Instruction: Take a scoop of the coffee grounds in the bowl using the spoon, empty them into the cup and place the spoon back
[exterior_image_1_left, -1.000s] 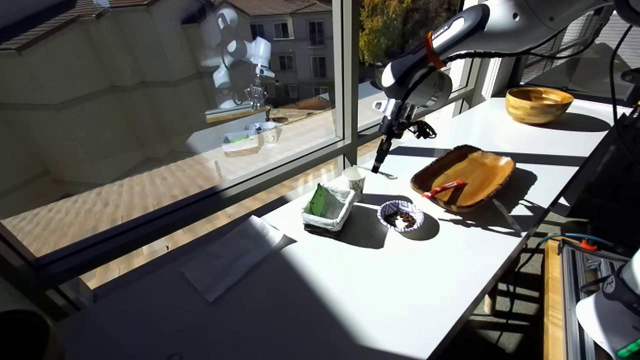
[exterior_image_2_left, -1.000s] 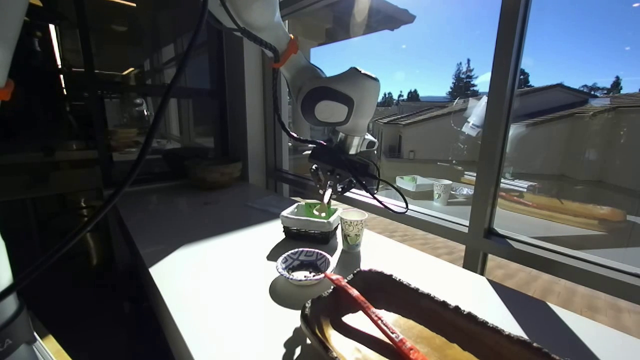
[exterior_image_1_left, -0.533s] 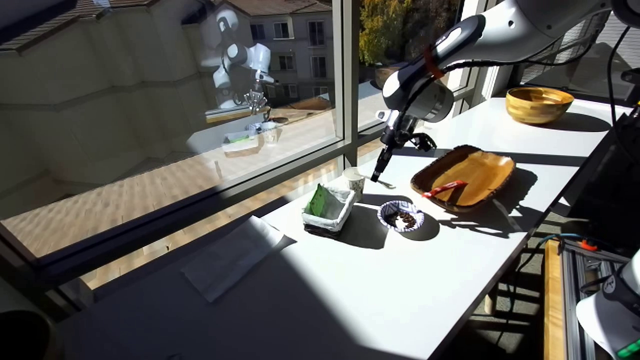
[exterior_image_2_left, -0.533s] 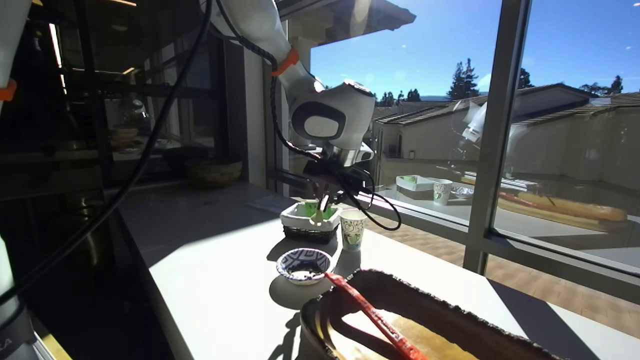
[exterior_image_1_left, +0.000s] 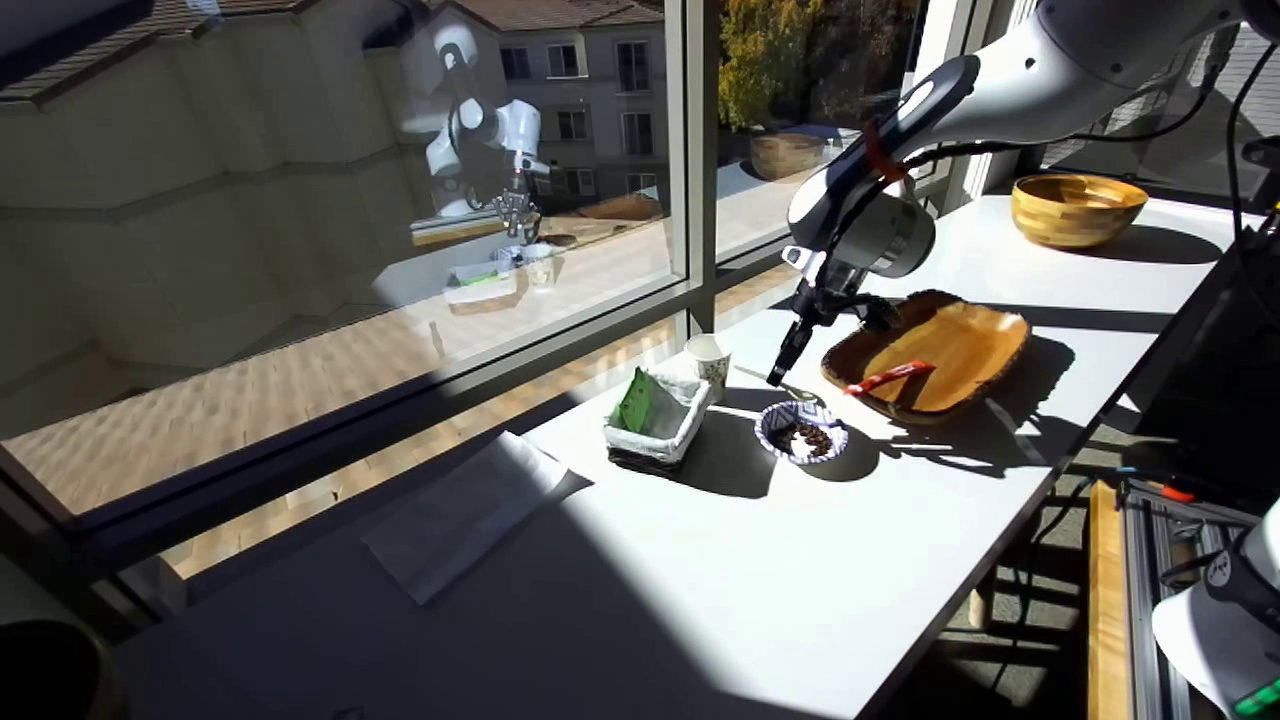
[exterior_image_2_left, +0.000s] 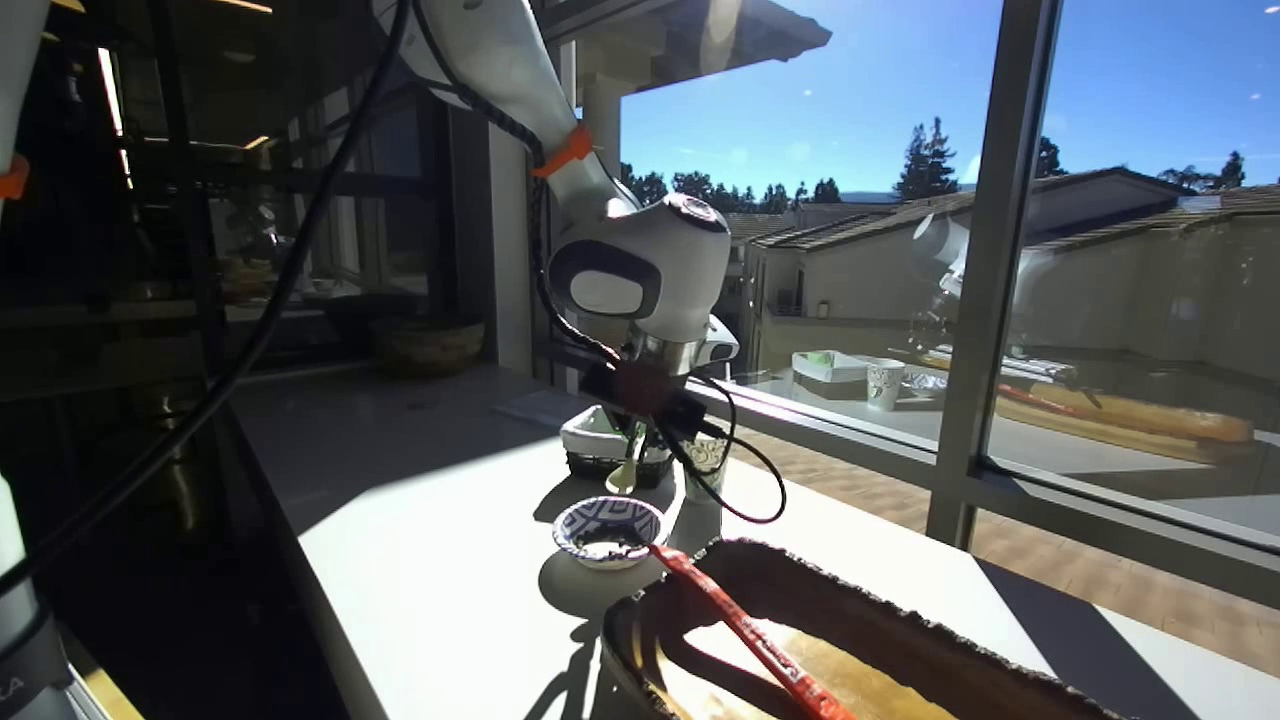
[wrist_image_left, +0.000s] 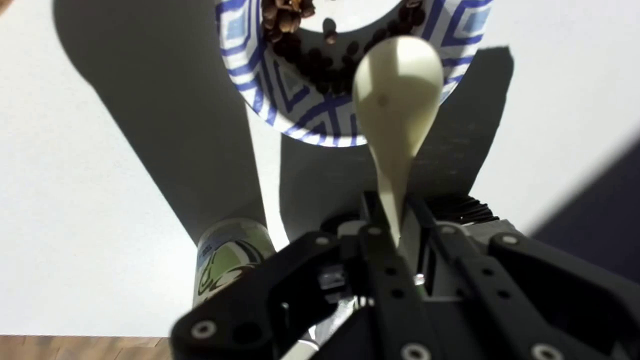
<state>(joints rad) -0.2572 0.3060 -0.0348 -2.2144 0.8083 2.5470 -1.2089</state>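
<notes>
Harsh sun comes in from the reflection-heavy window (exterior_image_1_left: 400, 200), washes out parts of the white table (exterior_image_1_left: 690, 560), throws hard shadows beside the bowl (wrist_image_left: 320, 117); room interior (exterior_image_2_left: 120, 340) is near-black in an exterior view, spoon (wrist_image_left: 397, 85) and gripper (wrist_image_left: 395, 210) slightly soft in wrist view.

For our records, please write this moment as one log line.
black fingers: shut on pale slim spoon; spoon: held near round blue-white bowl, no load visible; dark brown beans: in bowl

Bowl (wrist_image_left: 325, 118) cropped by wrist view's top, hand (wrist_image_left: 391, 204) partly hiding cup (wrist_image_left: 227, 260) and spoon (wrist_image_left: 397, 90)
</notes>
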